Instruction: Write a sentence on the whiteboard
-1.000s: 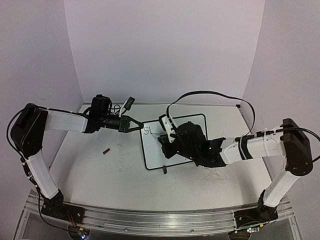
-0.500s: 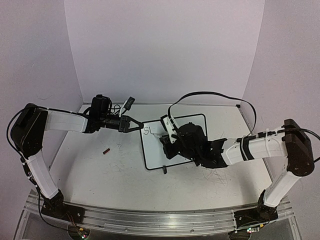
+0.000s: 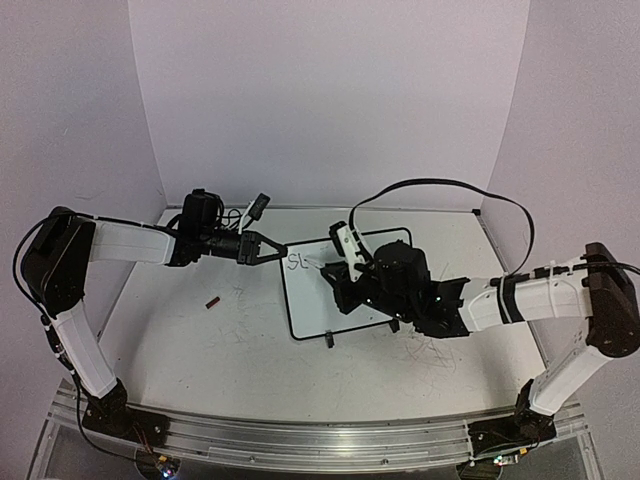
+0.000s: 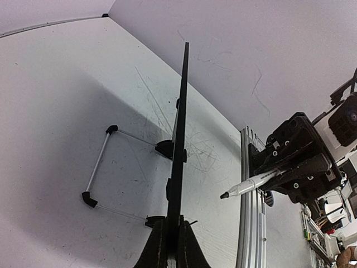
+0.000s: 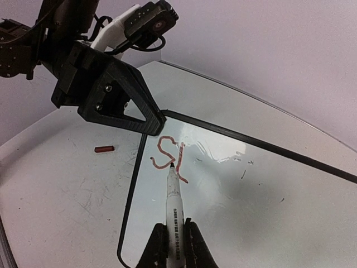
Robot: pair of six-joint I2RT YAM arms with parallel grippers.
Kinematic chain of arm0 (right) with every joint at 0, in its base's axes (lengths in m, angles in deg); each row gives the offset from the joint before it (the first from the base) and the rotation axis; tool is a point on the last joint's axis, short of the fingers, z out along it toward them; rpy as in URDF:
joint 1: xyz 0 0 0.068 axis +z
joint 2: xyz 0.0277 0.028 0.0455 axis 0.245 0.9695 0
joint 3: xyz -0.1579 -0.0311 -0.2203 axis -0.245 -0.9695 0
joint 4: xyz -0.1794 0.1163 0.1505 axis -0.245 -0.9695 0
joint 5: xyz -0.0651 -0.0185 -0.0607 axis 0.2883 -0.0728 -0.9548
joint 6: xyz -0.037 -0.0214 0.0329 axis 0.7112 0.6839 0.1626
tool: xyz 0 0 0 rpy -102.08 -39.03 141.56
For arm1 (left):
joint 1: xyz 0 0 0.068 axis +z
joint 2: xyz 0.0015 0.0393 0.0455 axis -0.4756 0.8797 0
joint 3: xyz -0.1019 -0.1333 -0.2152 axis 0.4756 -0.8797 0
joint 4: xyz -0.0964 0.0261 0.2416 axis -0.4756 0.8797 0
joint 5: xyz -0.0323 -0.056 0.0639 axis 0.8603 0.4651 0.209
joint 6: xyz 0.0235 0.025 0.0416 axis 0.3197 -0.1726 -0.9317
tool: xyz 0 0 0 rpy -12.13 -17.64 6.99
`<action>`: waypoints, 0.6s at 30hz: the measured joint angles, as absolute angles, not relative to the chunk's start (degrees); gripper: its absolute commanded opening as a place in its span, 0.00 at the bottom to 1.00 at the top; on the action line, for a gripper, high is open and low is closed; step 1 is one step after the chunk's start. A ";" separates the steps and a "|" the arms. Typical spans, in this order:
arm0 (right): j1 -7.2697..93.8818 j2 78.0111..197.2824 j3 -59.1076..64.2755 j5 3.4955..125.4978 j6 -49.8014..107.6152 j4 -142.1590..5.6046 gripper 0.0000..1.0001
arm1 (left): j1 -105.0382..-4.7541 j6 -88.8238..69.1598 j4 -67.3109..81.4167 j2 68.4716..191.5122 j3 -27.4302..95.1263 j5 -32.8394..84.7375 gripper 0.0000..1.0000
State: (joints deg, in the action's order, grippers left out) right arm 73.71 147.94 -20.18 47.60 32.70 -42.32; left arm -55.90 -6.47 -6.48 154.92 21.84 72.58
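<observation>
The whiteboard (image 3: pixel 350 300) stands tilted at mid table, a black-framed white panel. My left gripper (image 3: pixel 278 250) is shut on its upper left corner; the left wrist view shows the board edge-on (image 4: pixel 179 139) between the left gripper's (image 4: pixel 172 245) jaws. My right gripper (image 5: pixel 174 226) is shut on a white marker (image 5: pixel 174 204). The marker's black tip hovers just off the board at the start of the sentence (image 5: pixel 167 153), where only an "S" and one further stroke show, also seen small in the top view (image 3: pixel 296 262).
A small red cap (image 3: pixel 212 301) lies on the table left of the board, also in the right wrist view (image 5: pixel 104 149). The board's wire stand (image 4: pixel 97 167) and black feet (image 4: pixel 166 148) rest behind it. A black cable (image 3: pixel 440 185) arcs over the right arm.
My right arm has risen a little, with the marker now just off the board. The second mark beside the "S" has grown. The left arm has kept still on the corner.
</observation>
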 measured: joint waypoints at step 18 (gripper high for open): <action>73.71 153.27 -16.09 46.74 32.89 -42.71 0.00 | -55.90 -6.46 -6.48 154.91 21.84 72.58 0.00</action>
State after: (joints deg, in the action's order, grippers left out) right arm 73.71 153.27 -16.09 46.74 32.89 -42.71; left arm -55.90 -6.46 -6.48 154.91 21.84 72.58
